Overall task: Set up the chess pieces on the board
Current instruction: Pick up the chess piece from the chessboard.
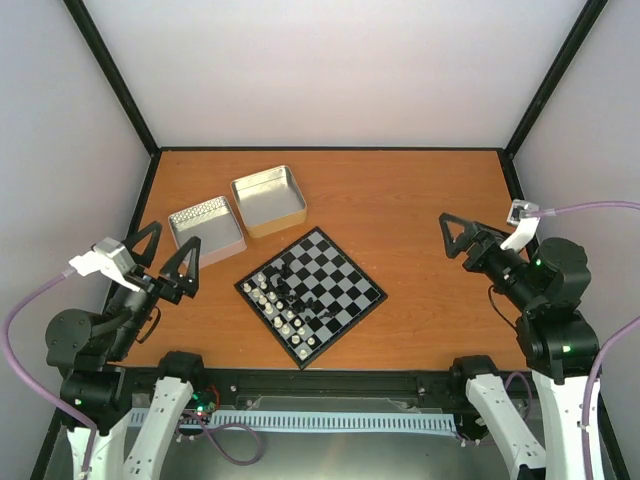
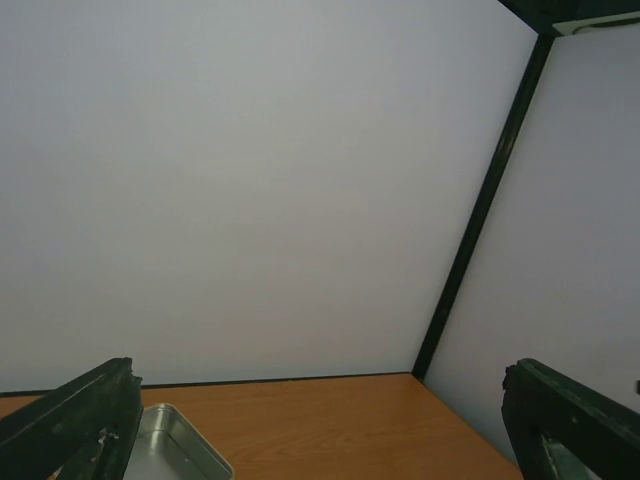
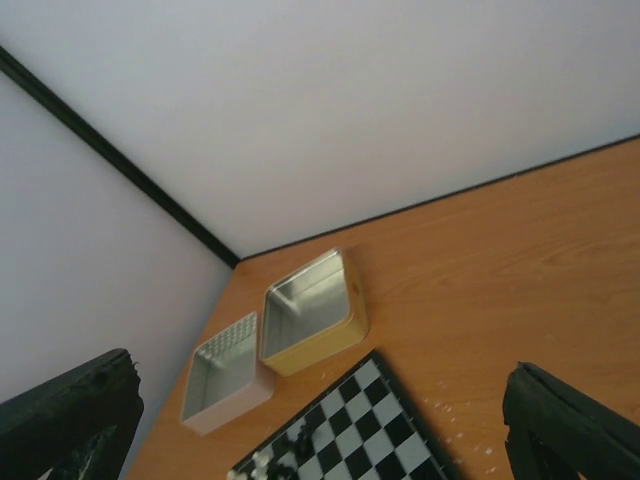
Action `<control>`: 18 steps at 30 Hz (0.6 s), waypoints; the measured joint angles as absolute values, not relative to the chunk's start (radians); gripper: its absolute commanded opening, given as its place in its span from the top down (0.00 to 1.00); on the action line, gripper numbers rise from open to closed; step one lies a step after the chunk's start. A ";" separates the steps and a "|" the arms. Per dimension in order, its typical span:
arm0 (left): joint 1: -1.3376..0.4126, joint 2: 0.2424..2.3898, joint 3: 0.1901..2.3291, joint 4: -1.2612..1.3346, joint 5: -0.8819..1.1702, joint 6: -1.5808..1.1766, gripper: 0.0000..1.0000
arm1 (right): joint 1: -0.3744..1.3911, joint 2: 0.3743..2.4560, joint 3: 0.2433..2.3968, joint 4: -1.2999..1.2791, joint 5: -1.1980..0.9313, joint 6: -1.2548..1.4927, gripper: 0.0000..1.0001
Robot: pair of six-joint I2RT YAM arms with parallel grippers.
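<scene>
Both spread, empty: left claw [image 1: 175,240] & right claw [image 1: 462,238] flank the board [image 1: 345,275], mid-surface [image 1: 420,200]. On it white pcs [image 1: 280,305] line the near-left edge; black pcs [image 1: 295,283] look bunched mid-board. Pick 1 at a time, straight down, w/o bumping neighbours.

My desk [image 1: 420,230] is orange-brown wood under soft, even light. Plain white walls [image 1: 330,70] rise from its far edge and from both its sides. Black posts [image 1: 112,75] climb from its two far corners, and a black rail [image 1: 330,383] runs along its near edge.
</scene>
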State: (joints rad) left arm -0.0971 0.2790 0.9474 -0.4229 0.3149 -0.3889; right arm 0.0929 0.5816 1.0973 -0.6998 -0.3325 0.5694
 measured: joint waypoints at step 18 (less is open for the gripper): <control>-0.078 0.290 0.720 -0.314 0.528 -0.426 0.00 | 0.078 0.651 0.743 -0.499 -0.628 0.711 0.11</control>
State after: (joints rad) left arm -0.0784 0.2905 0.7200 -0.3138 0.5282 -0.4259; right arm 0.0784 0.6514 0.7429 -0.4988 -0.6281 0.7113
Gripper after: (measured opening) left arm 0.997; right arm 0.915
